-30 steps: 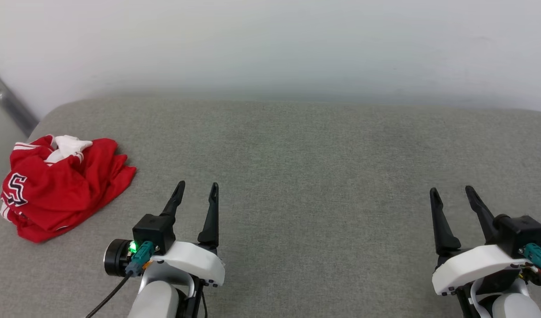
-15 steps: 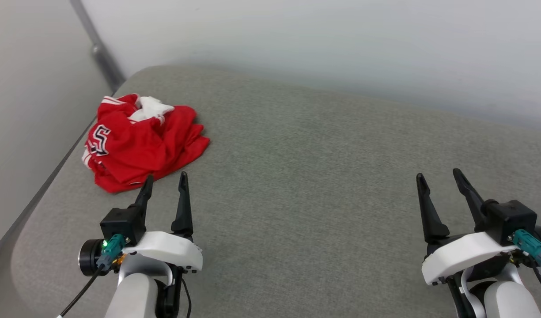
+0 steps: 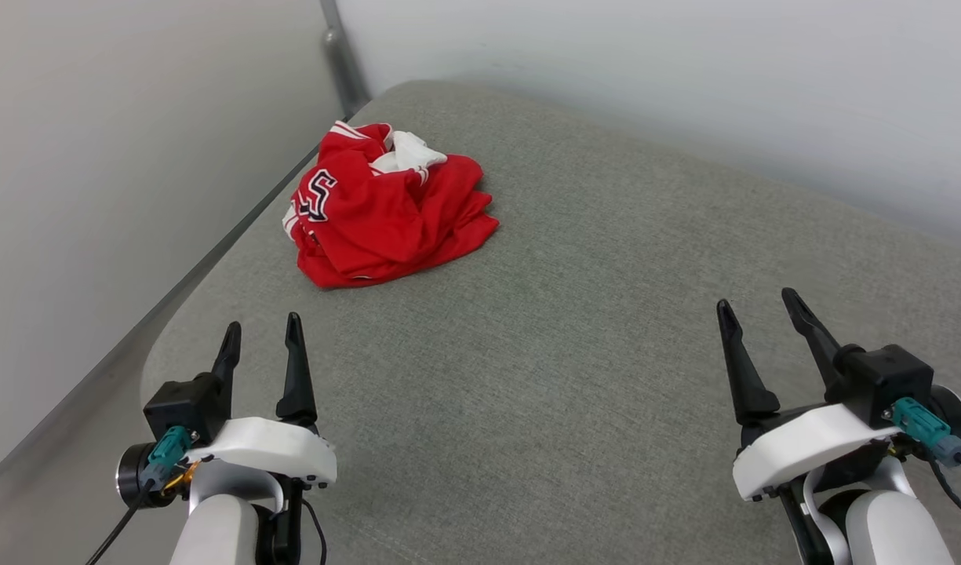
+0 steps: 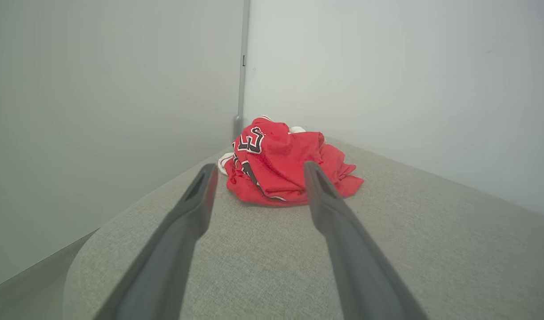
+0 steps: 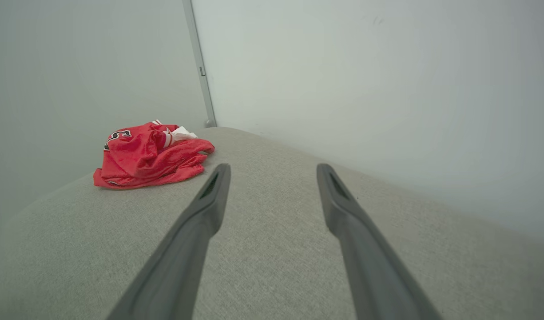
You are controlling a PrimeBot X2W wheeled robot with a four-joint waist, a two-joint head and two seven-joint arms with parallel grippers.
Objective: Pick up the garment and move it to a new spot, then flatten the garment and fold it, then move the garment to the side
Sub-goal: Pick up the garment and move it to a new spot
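Head view gives us the garment [image 3: 386,208] crumpled in a red heap at the far left of the grey fabric surface [image 3: 590,369]. It lies close to the left edge, near the corner where the two pale walls [image 3: 684,86] meet. A white sleeve [image 3: 405,153] is bunched on its far side, and a black, white-outlined character [image 3: 319,195] shows on its left flank. A grey metal strip [image 3: 340,55] runs up the corner behind it.

Our left gripper [image 3: 262,323] hovers over the near-left part of the surface, its jaws spread and holding nothing. The garment lies beyond it and a little to the right, with bare fabric between the heap and the fingertips. Our right gripper [image 3: 755,300] is at the near right, likewise released and empty. It is well apart from the garment, which lies farther off and to its left.

Left wrist view puts the garment straight ahead between the two dark fingers [image 4: 187,213]. The right finger's tip crosses the heap's near hem in that picture, though the head view shows a gap there.

Right wrist view has the garment resting on the surface, off to the left of that gripper's fingers [image 5: 200,213] and clear of both
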